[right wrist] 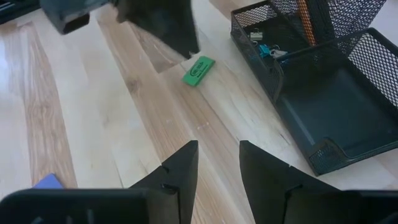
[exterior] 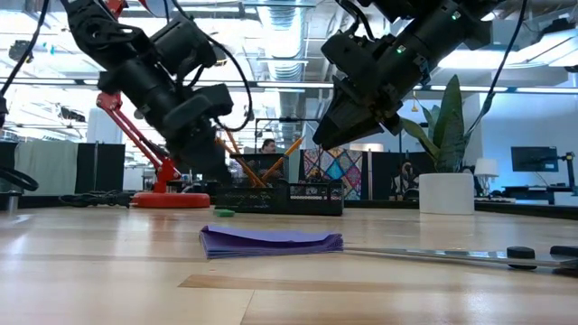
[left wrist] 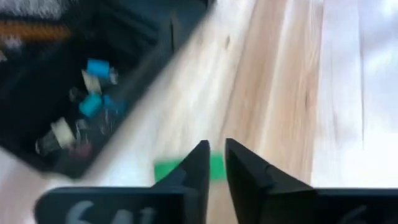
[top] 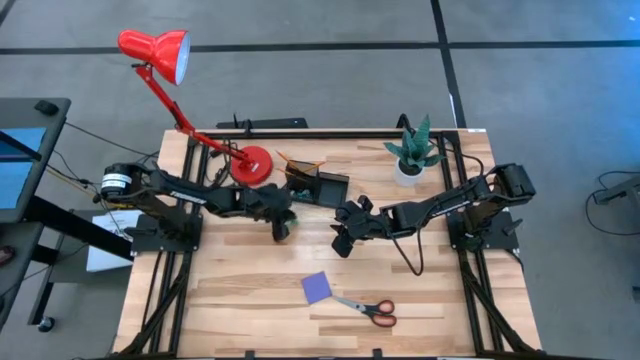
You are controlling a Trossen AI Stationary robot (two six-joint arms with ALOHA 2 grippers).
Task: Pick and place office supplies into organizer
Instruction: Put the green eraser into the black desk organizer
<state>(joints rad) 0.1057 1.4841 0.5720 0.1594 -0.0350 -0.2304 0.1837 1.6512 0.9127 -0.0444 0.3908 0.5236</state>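
The small green eraser (right wrist: 199, 70) lies flat on the wooden table just in front of the black mesh organizer (right wrist: 329, 106). My left gripper (left wrist: 216, 152) hangs right above the eraser (left wrist: 166, 169), its fingers a narrow gap apart, with nothing between them. My right gripper (right wrist: 217, 155) hovers open over bare wood to the right of it, also holding nothing. Orange pencils (top: 300, 160) stand in the organizer's tall section. The purple notepad (top: 317, 288) and the red-handled scissors (top: 372, 310) lie flat near the table's front edge.
The red desk lamp's round base (top: 250, 163) stands just left of the organizer (top: 318, 185), and its arm slants up to the far left. A potted green plant (top: 413, 155) stands at the far right. Small clips (left wrist: 93, 102) lie in one organizer compartment.
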